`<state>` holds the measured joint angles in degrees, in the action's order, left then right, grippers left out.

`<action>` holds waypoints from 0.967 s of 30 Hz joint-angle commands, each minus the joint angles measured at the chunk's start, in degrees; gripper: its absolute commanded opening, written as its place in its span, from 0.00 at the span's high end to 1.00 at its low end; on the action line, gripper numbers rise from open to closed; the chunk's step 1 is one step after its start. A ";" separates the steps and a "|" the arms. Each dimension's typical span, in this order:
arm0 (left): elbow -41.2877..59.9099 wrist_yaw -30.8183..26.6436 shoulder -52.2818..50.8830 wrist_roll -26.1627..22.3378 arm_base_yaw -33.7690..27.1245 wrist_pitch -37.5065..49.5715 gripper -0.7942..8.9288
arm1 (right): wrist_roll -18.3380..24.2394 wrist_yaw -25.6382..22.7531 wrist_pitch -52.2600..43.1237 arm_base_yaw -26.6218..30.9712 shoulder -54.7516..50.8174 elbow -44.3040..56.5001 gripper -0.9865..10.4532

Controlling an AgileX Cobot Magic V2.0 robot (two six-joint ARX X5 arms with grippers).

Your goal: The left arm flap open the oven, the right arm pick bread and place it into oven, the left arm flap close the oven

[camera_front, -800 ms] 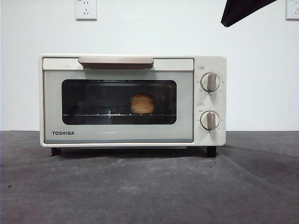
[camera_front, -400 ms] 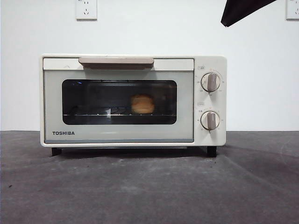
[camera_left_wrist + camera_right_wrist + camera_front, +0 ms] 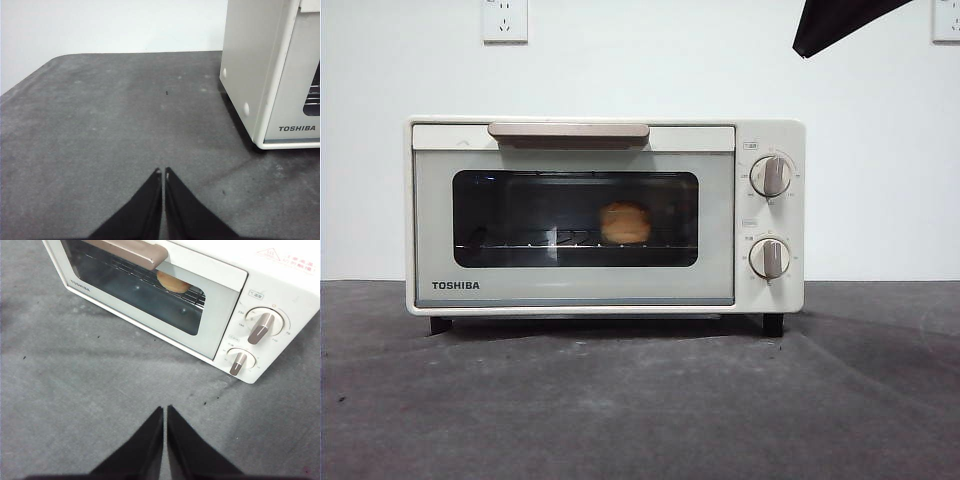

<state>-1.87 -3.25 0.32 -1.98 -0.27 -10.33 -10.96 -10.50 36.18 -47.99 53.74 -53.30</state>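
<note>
The cream-white TOSHIBA oven (image 3: 605,215) stands on the dark table with its door shut. The golden bread (image 3: 625,222) sits on the rack inside, seen through the glass, and it also shows in the right wrist view (image 3: 173,283). My left gripper (image 3: 163,172) is shut and empty, above the table beside the oven's (image 3: 265,75) left side. My right gripper (image 3: 164,409) is shut and empty, above the table in front of the oven's (image 3: 210,295) knob end. In the front view one arm shows only as a black tip (image 3: 835,22) at the top right.
The oven's beige bar handle (image 3: 568,131) runs along the door's top, and two round knobs (image 3: 771,175) sit at its right. Grey felt table (image 3: 640,400) spreads in front. A white wall with sockets (image 3: 504,19) stands behind.
</note>
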 commanded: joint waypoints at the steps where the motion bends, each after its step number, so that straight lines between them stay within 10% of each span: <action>1: 1.18 -0.24 -0.13 0.87 -0.09 -0.33 0.90 | -0.72 -0.09 -0.59 -0.52 0.48 -0.28 0.91; 29: 1.18 -0.24 -0.13 1.42 -0.09 -0.37 0.90 | -0.59 -0.09 -0.59 -0.55 0.48 -0.28 0.91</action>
<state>-1.87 -3.27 0.30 -0.71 -0.27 -10.35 -10.94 -10.52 36.18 -47.99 53.74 -53.30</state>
